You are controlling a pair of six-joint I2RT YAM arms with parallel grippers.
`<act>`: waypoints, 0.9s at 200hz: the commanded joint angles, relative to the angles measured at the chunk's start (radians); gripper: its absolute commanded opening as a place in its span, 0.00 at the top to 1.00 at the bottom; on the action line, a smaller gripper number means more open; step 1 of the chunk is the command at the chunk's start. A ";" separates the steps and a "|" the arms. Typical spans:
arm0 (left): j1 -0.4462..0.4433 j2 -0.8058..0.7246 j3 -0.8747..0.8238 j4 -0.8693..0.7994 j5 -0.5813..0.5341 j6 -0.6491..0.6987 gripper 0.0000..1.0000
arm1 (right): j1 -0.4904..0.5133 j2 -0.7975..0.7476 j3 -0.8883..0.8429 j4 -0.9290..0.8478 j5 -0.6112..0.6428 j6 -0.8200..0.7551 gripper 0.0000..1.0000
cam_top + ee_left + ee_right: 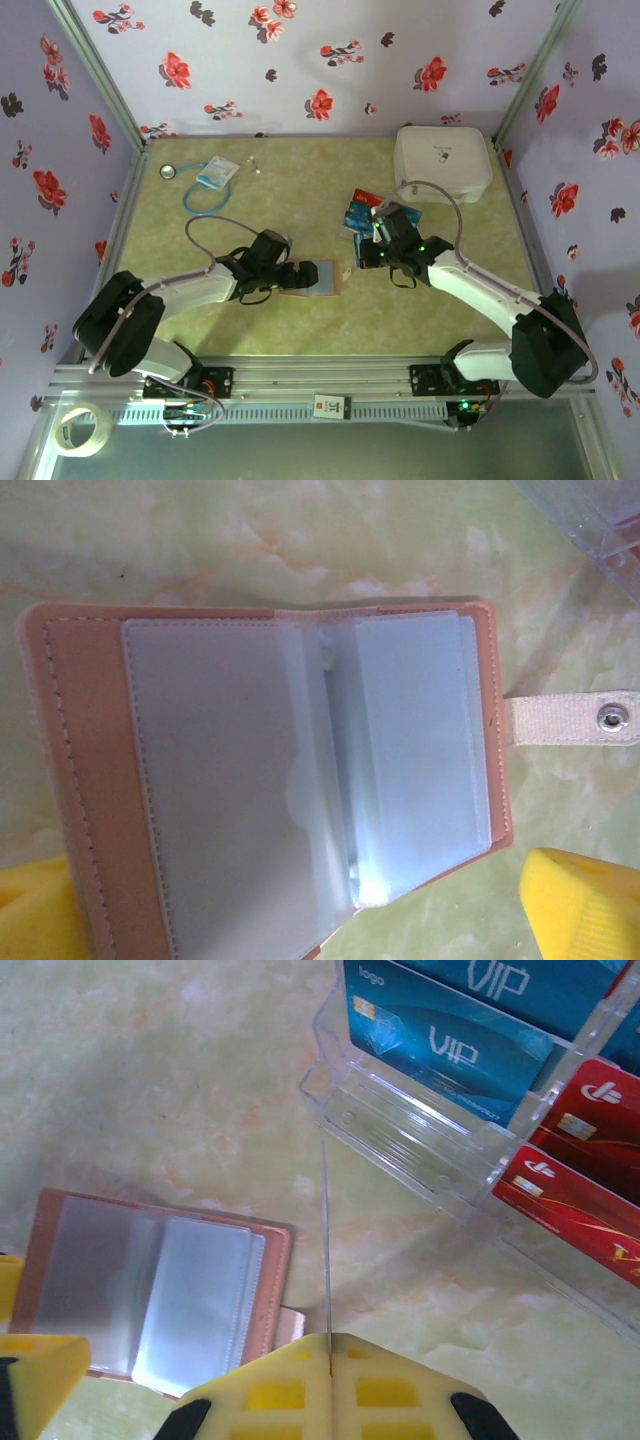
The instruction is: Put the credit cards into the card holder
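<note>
Green marbled tabletop [300,180]: left arm's stretched low over the open card holder [250,780], left gripper [303,276] spread wide, straddling it. Right gripper [330,1355], by the clear stand [400,1130], is pinched shut on a credit card [325,1230], edge-on.

The card holder [318,279] lies open on the table [300,205], just toward 6 o'clock from the middle. The credit cards [372,212] stand in a tiered rack [400,1130] at 2 o'clock from it, apart. Farther out at 1 o'clock sits a case [443,163]. A packet [215,174] lies at 11 o'clock. Between holder and rack, the right gripper [330,1345] pinches a single card [325,1240] edge-on.
</note>
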 commanded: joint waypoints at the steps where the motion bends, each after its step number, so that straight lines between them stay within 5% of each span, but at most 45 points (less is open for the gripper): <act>1: 0.002 -0.059 -0.004 -0.093 -0.120 0.004 0.00 | -0.006 -0.025 -0.021 0.069 -0.059 0.058 1.00; 91: 0.098 -0.117 0.042 -0.267 -0.233 0.192 0.00 | 0.008 0.017 -0.250 0.627 -0.255 0.392 1.00; 180: 0.098 -0.064 0.019 -0.215 -0.213 0.218 0.00 | 0.085 0.167 -0.290 0.826 -0.252 0.443 1.00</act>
